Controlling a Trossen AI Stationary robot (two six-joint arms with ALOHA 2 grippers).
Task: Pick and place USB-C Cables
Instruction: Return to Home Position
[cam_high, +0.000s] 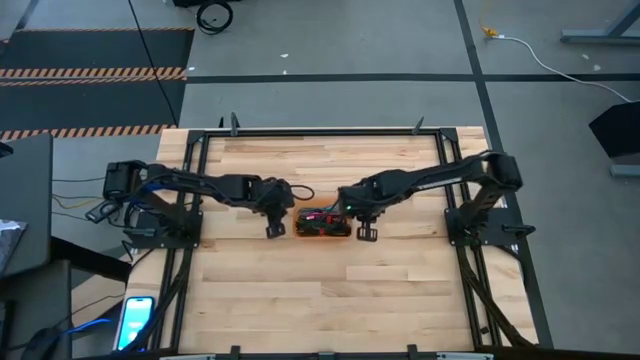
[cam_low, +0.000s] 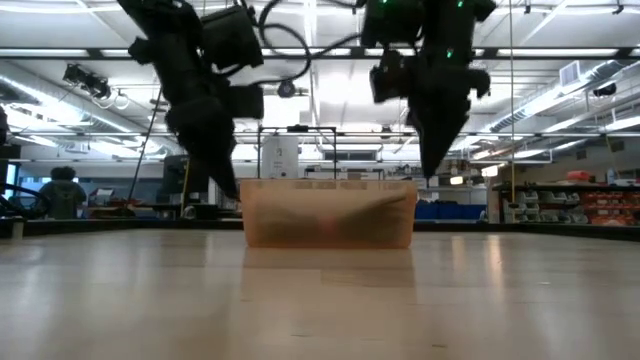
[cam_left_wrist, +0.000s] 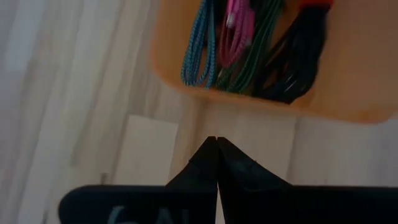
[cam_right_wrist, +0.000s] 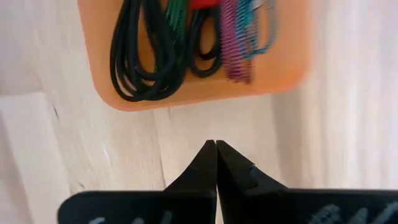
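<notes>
High view: an orange bin (cam_high: 323, 236), a rounded rectangle of smooth plastic, sits mid-table on the pale plank-wood table (cam_high: 320, 310), with both dark arms bent inward towards it. In it lie the USB-C Cables (cam_left_wrist: 249, 43), folded into slim loops: a braided teal-blue cable (cam_left_wrist: 200, 43), a pink-maroon cable (cam_left_wrist: 235, 28), a green cable (cam_left_wrist: 258, 46) and smooth black coils (cam_right_wrist: 140, 56) with red ties. The left gripper (cam_left_wrist: 216, 140) points down just beside the bin's left wall, fingers pressed together and holding nothing. The right gripper (cam_right_wrist: 216, 144), likewise closed and empty, hangs just beside the right wall.
</notes>
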